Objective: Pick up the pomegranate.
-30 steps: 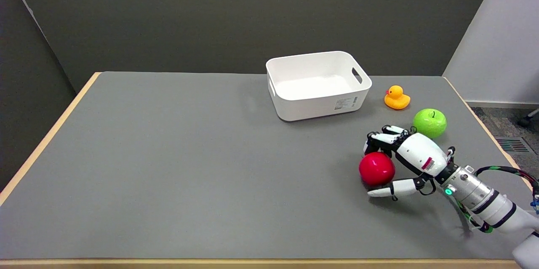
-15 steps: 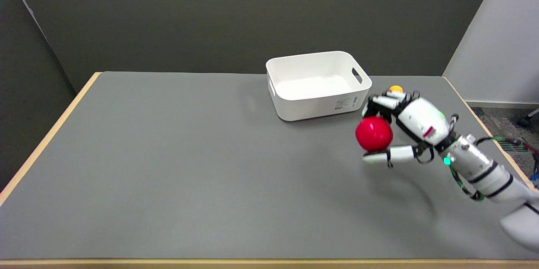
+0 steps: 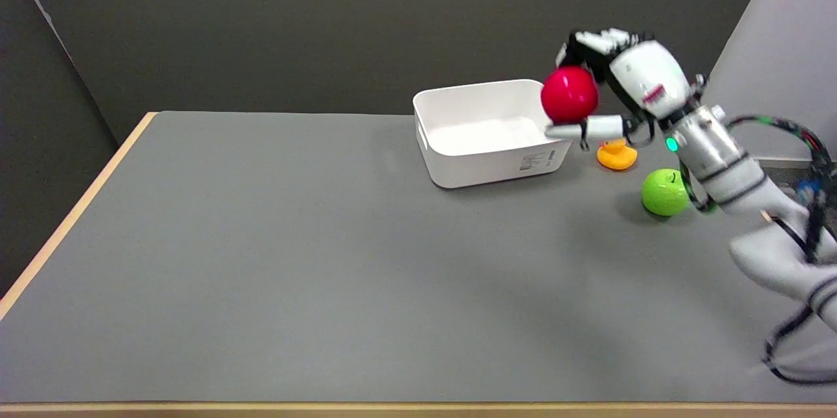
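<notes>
Pomegranate aloft, grasped by the right hand (image 3: 621, 87).
The pomegranate (image 3: 569, 94) sits high above the table, held by fingers above and thumb below; a smooth round skin could slip and drop.

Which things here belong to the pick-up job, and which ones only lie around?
Job things:
pomegranate, held in the air
right hand, gripping it

Just lying about:
white bin
yellow duck
green apple
</notes>
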